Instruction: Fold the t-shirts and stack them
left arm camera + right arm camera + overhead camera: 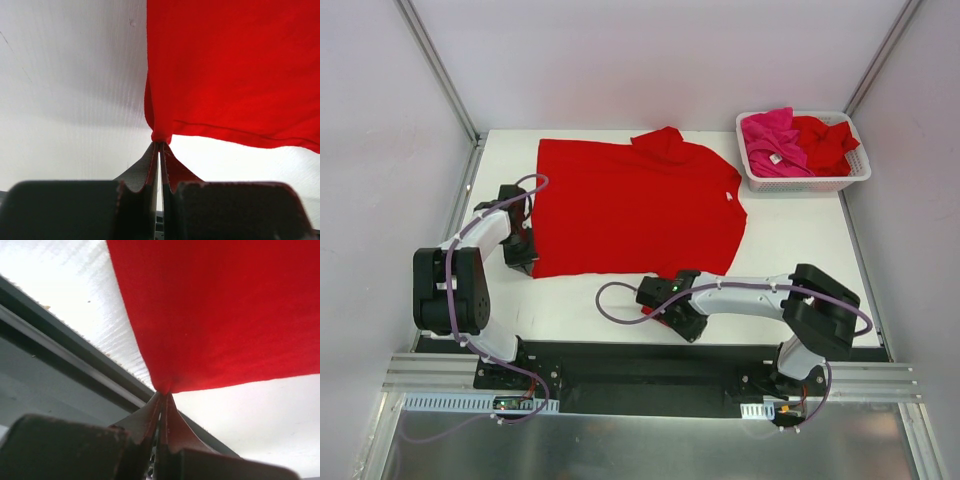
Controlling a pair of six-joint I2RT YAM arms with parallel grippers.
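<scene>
The red t-shirt [630, 205] is lying spread flat on the white bench [790, 250], its neck toward the right and one sleeve pointing far. The left pincer [525, 252] is clenching the shirt's near-left corner. The right pincer [660, 300] is clenching cloth along the near edge, further right.

The first fold appears to be starting, with both arms gripping the near side and ready to carry it. The next move is probably calling for both holds rising together and sweeping level toward the far edge, so the cloth is neither skewing nor slipping free.

The overhead view is giving the whole layout, including the basket [855, 172] at the far right holding a pink t-shirt [770, 140] and a second red t-shirt [825, 140]. The wrist views are adding what it cannot: each pair of jaws pressed together, with a pinch of red fabric bunching at the tips.
</scene>
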